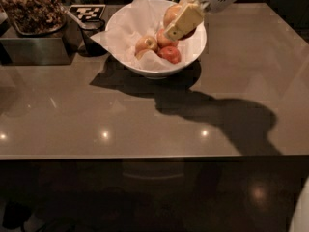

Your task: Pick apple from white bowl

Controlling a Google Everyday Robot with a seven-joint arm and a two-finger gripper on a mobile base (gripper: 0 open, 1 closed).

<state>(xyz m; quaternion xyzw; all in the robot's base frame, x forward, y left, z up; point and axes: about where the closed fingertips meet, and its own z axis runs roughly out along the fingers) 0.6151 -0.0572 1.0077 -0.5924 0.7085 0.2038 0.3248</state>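
Note:
The white bowl (193,52), lined with crumpled white paper, stands at the back middle of the brown table. My gripper (182,21) comes in from the upper right and hangs over the bowl's right half. It is shut on the large orange-red apple (170,13), which sits just above the other fruit, with one tan finger (184,19) across its front. A smaller yellowish apple (146,43) and a small red apple (170,55) lie in the bowl below it.
A small dark glass cup (90,33) stands just left of the bowl. A metal tray of brown snacks (31,13) fills the back left corner, with a checkered tag (87,11) behind the cup. The table's front edge (145,156) runs across the middle.

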